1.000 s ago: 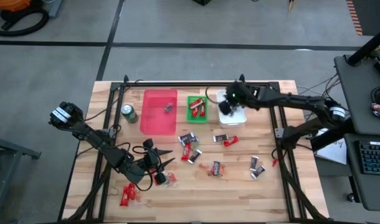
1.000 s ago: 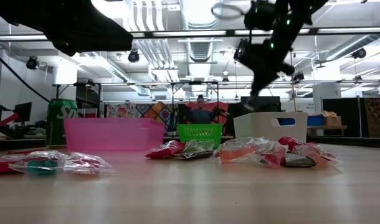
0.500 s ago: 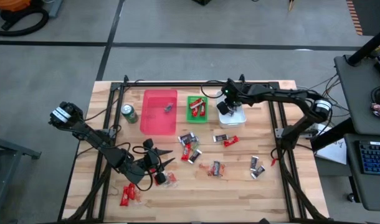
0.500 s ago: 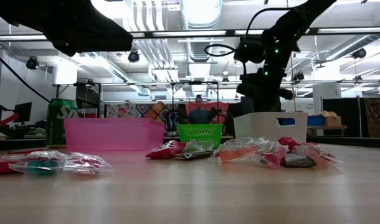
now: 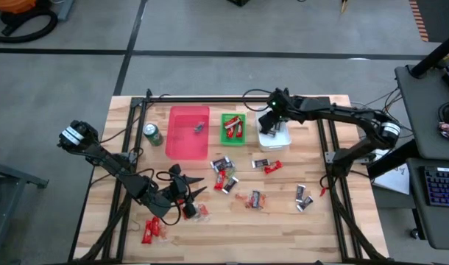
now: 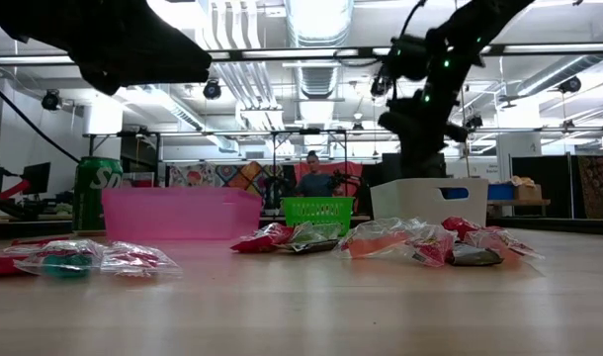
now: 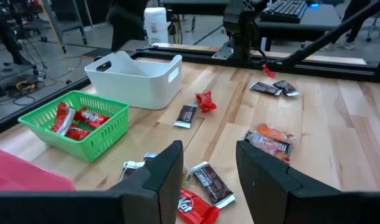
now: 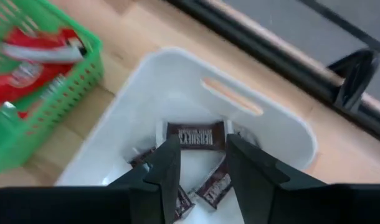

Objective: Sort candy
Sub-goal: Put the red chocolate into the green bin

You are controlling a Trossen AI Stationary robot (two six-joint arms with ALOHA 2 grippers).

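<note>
Small wrapped candy lies scattered on the wooden table: red and dark pieces (image 5: 224, 177) in the middle, dark ones (image 5: 303, 196) toward the right, red ones (image 5: 152, 230) at the near left. My right gripper (image 5: 271, 118) hangs open over the white bin (image 5: 274, 137). In its wrist view, dark chocolate bars (image 8: 195, 132) lie on the bin floor below the open gripper (image 8: 202, 146). My left gripper (image 5: 185, 193) waits open above the near-left part of the table, with candy (image 7: 205, 180) ahead of its fingers (image 7: 209, 152).
A pink bin (image 5: 189, 132) holds one small piece. The green basket (image 5: 232, 129) holds red sweets. A green drink can (image 5: 152, 135) stands left of the pink bin. Black frame rails run along the far and side edges. A person shows far behind the table (image 6: 311, 178).
My right gripper has come down slightly over the white bin and now stands just over it, pointing down; its arm has swung a little. The left arm and the scattered candy have kept still.
</note>
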